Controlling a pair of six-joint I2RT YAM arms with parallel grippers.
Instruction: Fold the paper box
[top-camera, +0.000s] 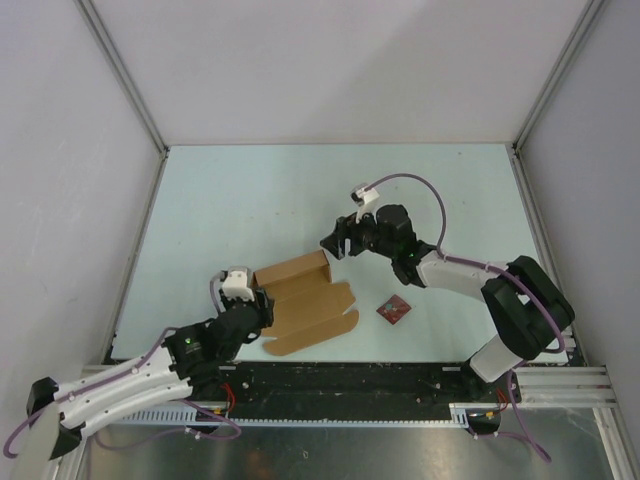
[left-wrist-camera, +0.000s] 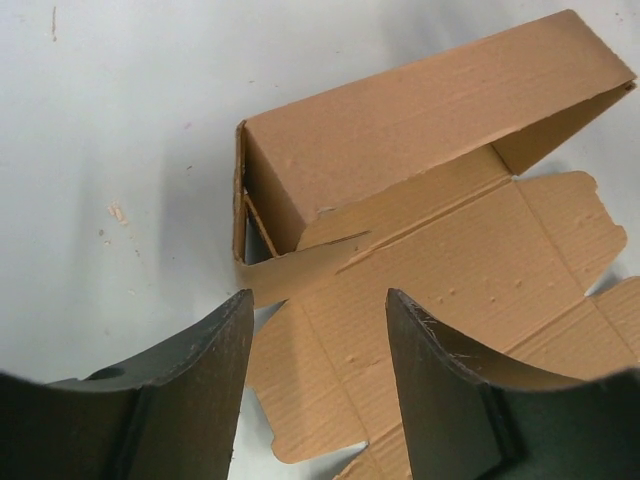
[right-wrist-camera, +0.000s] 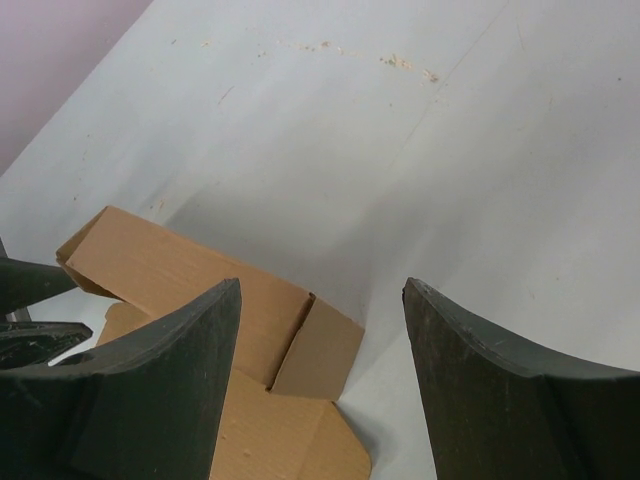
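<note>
The paper box (top-camera: 310, 305) is brown cardboard, partly folded. Its far wall (left-wrist-camera: 420, 130) stands up, while the near panels and flaps lie flat on the table. My left gripper (top-camera: 264, 301) is at the box's left end. Its jaws (left-wrist-camera: 318, 340) are open over a flat side flap and grip nothing. My right gripper (top-camera: 334, 244) hovers just beyond the box's right far corner. It is open (right-wrist-camera: 322, 330), and the box's upright end flap (right-wrist-camera: 320, 350) shows below, between its fingers and apart from them.
A small dark red square (top-camera: 393, 309) lies on the table right of the box. The pale table (top-camera: 250, 200) is bounded by grey walls at the back and sides. A black rail (top-camera: 350, 380) runs along the near edge.
</note>
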